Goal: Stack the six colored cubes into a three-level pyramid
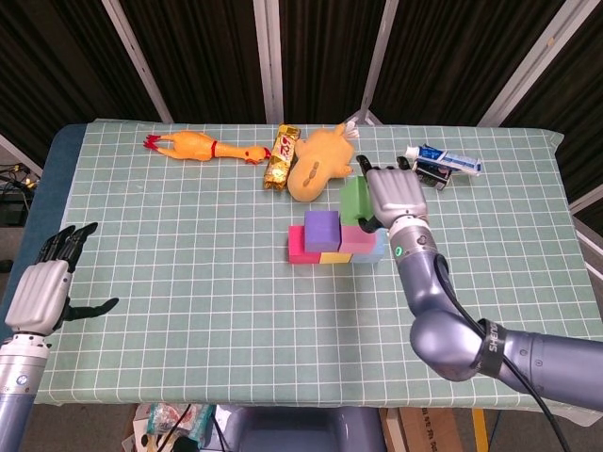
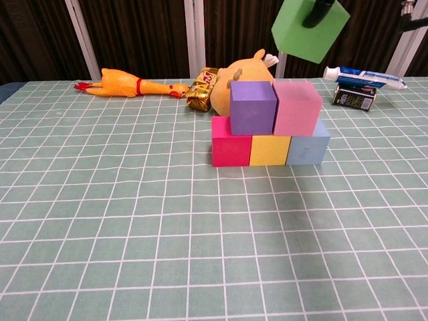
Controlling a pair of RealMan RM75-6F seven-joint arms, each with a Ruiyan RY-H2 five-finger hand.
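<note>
Our right hand (image 1: 396, 194) grips the green cube (image 1: 355, 201) and holds it in the air, tilted, above the pink cube (image 2: 296, 108); in the chest view the green cube sits high at about 1 o'clock from the stack, clear of every block. Only a dark fingertip (image 2: 314, 13) shows against the green face there.

The stack stands mid-table on the grid mat (image 1: 188, 264): red cube (image 2: 231, 141), yellow cube (image 2: 270, 150) and blue cube (image 2: 309, 147) touching in a row, with the purple cube (image 2: 253, 107) and the pink cube side by side on top of them.

Our left hand (image 1: 42, 292) hangs off the table edge at about 8 o'clock, fingers spread, holding nothing.

Along the far edge, from 10 toward 2 o'clock, lie a rubber chicken (image 1: 201, 146), a candy bar (image 1: 281, 157), a yellow plush (image 1: 320, 162), and a toothpaste tube (image 1: 450, 160) resting on a small dark box (image 2: 353, 96).
</note>
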